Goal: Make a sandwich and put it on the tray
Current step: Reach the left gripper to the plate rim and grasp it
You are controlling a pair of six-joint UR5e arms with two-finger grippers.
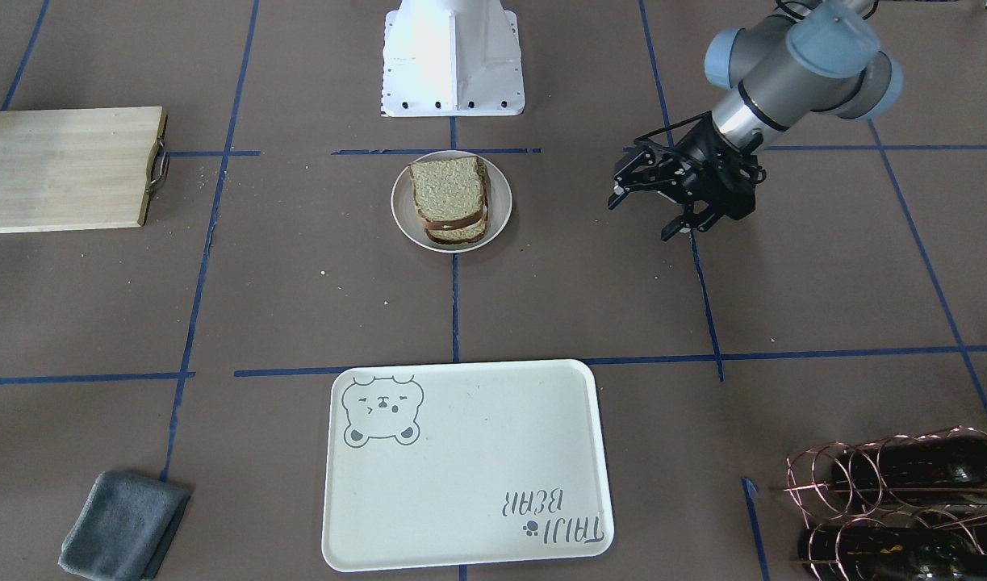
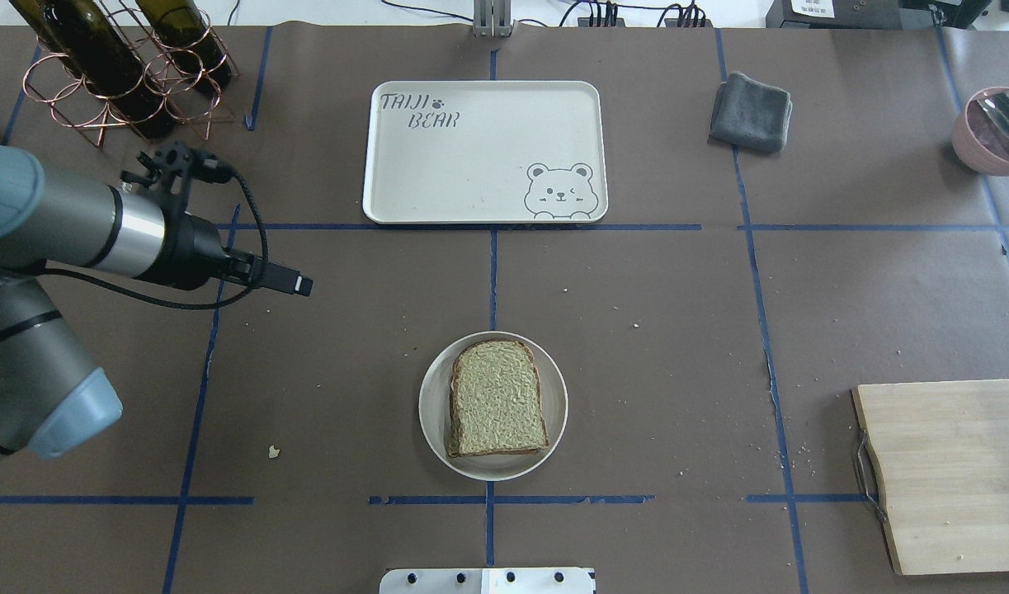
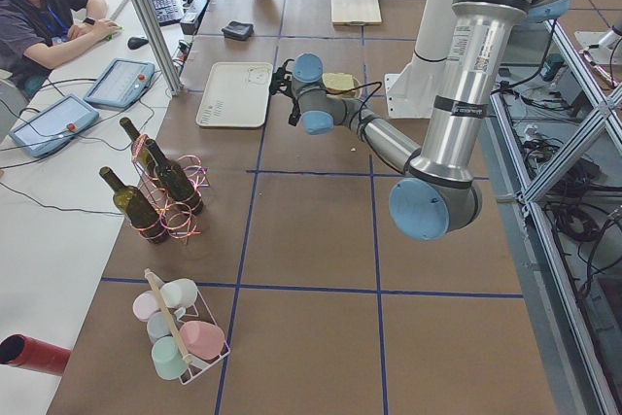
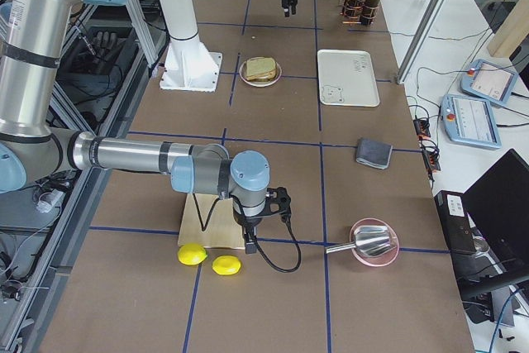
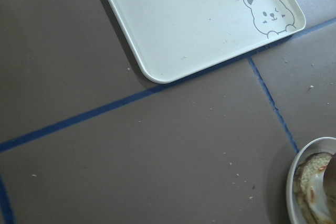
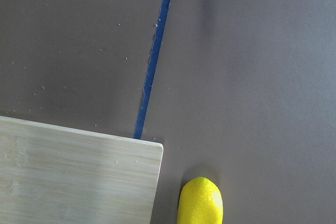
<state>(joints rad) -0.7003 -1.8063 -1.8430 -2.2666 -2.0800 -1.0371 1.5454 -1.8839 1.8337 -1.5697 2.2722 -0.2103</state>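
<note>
The left gripper (image 1: 645,216) hangs well above the surface with its jaws spread and nothing between them. It is tilted down and inward, so its wrist camera takes in both a corner of the tray and the rim of the plate. That pose reads as a ready stance between the two places the next move has to link. Just to the gripper's inner side, toward the robot's middle, the sandwich (image 1: 450,198) sits on a small round white plate (image 1: 503,211). Its two crusted slices are stacked square with a sliver of white egg showing between them, so the making looks done. Farther out, ahead of the gripper and away from the robot's base, lies the tray (image 1: 477,452), well apart from the plate, with the sandwich not yet on it. Carrying it over is, I judge, what is left. A stack with a slippery filling will likely need a pinch that holds both slices together. Ahead of the left gripper on its outer side stands a wire rack of bottles (image 2: 124,74). The right gripper (image 4: 250,241) is far across the surface, pointing down at the edge of the cutting board (image 4: 202,233) near two lemons (image 4: 192,254). Its jaws are parted wide, and it seems parked out of the way.
</note>
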